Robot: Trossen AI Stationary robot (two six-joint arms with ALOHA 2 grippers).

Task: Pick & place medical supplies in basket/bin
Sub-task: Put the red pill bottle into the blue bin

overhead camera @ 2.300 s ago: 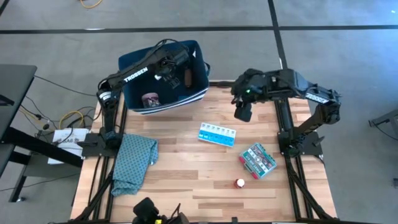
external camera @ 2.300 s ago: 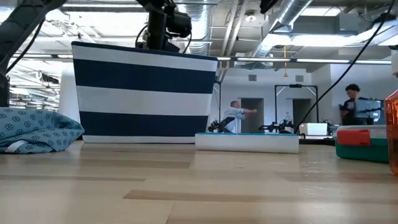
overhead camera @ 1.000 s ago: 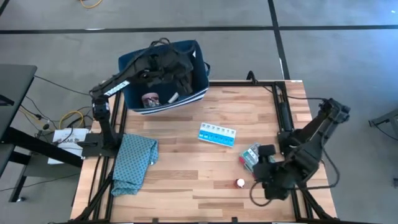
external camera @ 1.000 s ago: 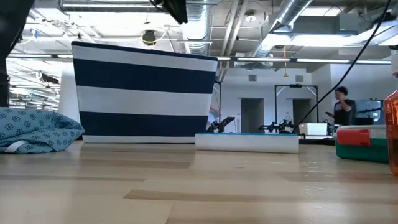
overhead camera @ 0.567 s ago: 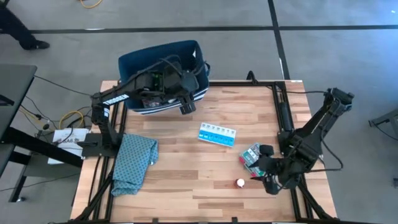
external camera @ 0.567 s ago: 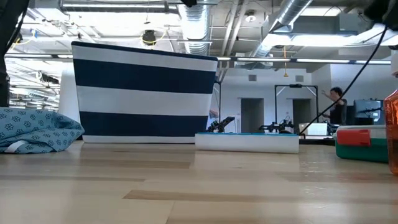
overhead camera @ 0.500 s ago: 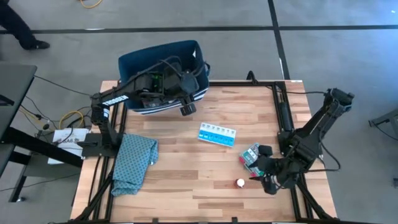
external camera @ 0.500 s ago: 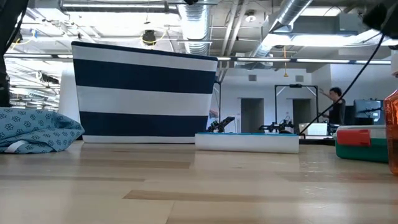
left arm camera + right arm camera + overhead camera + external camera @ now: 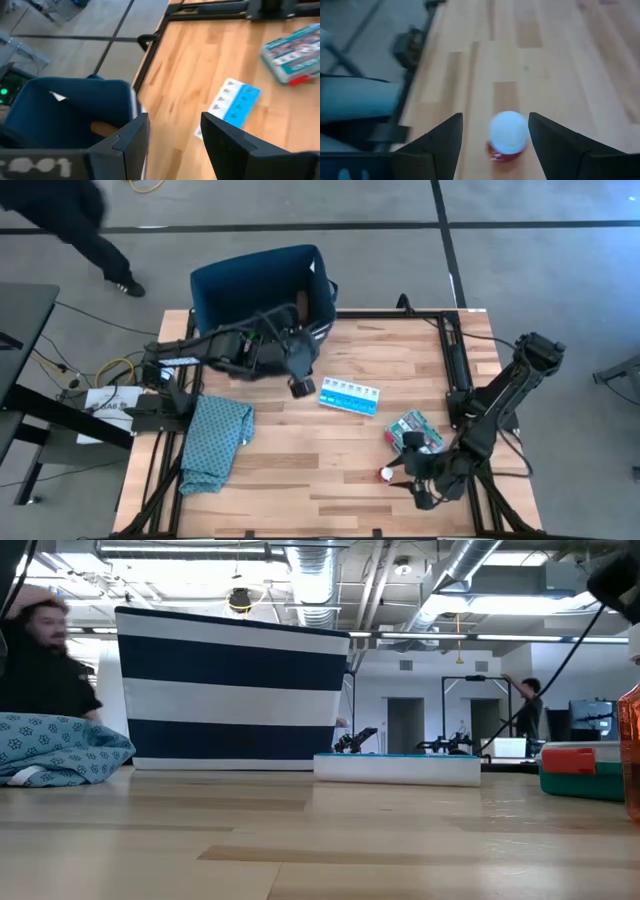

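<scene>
Since earlier frame: left tool (image 9: pixel 172 135), spread, empty, out of navy striped fabric bin (image 9: pixel 262 290), now beside light-blue plastic pill organiser (image 9: pixel 350 396); right tool (image 9: pixel 495 137), spread, astride red-white round cap (image 9: pixel 508 135). Teal-red-white flat box (image 9: pixel 414 430) on desk (image 9: pixel 320 470). Four items remain on desk.

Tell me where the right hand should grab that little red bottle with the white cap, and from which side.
Grip the red bottle across its round body just under the white cap, coming in level along the table. It stands upright and narrow, and the right hand is already open with one finger on either side of it, so closing straight on the sides looks safest. The left hand hovers near the bin.
</scene>
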